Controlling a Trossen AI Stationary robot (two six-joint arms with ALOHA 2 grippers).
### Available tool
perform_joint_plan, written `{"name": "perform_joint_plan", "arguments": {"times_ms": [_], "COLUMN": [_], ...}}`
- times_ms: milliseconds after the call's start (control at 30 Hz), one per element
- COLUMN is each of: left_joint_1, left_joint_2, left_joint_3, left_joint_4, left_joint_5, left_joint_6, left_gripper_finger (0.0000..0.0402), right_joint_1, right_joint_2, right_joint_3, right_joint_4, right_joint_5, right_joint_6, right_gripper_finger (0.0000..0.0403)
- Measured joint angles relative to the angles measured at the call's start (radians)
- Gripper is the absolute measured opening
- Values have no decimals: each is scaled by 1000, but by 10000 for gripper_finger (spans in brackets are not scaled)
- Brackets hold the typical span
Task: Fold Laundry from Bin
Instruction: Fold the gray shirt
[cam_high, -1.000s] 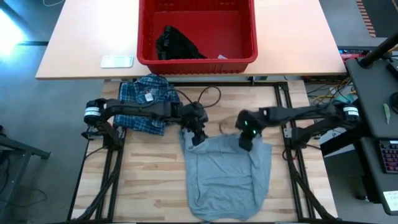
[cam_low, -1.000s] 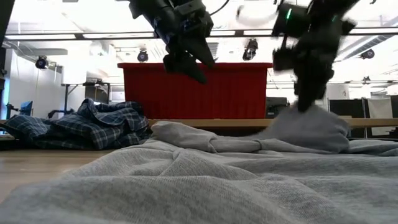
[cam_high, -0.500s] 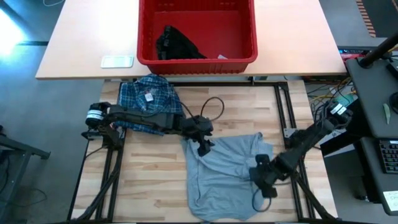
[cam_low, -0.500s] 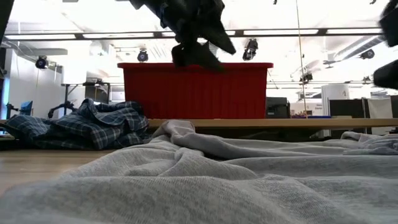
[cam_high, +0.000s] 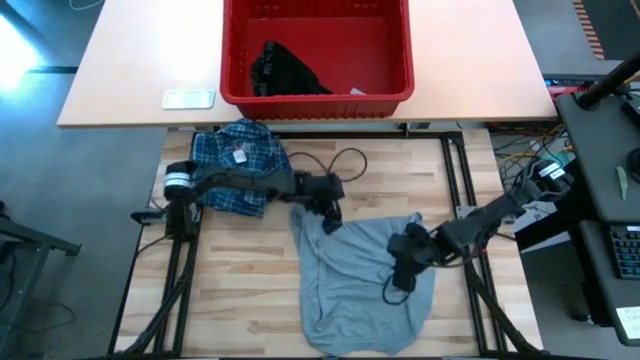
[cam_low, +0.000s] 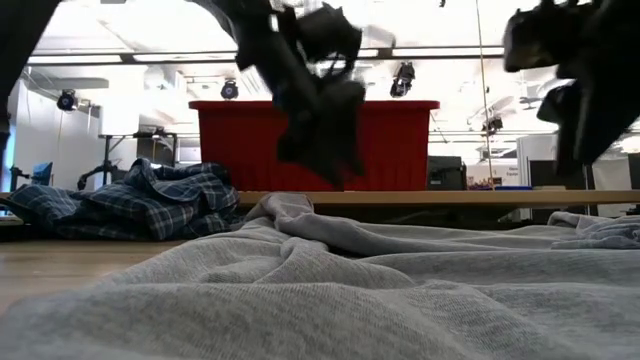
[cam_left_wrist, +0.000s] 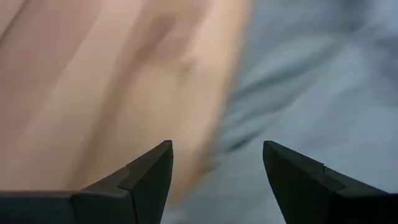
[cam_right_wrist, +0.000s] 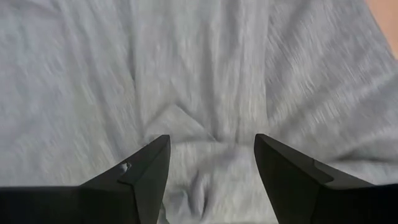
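Eyeing grey tee rumpled on table, front of bin | soft, light, we'd pinch hem edge | L gripper & R gripper both spread, empty

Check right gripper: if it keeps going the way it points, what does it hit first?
Probably the grey T-shirt: the open right gripper points onto its wrinkled cloth, nothing between. Distance is unclear.
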Motion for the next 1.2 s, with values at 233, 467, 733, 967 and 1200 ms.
{"name": "perform_joint_plan", "arguments": {"times_ms": [233,467,733,967,1200], "left_joint_1": [14,6,-10,-23,-14], "left_joint_2": [73,142,128,109,142], "left_joint_3": [43,85,216,368,362], "left_joint_4": [-113,-154,-302,-417,-391], "left_joint_5": [47,101,101,76,51], "left_joint_6": [255,354,335,361,421], "left_gripper_finger": [232,191,30,16,14], "right_joint_1": [-40,-40,-40,-51,-42], "right_joint_2": [10,10,9,10,10], "right_joint_3": [0,0,0,-9,-21], "right_joint_4": [21,19,6,7,12], "right_joint_5": [-18,-40,-40,-31,-32], "right_joint_6": [-35,-33,-41,-37,-30], "right_gripper_finger": [224,224,224,224,224]}}
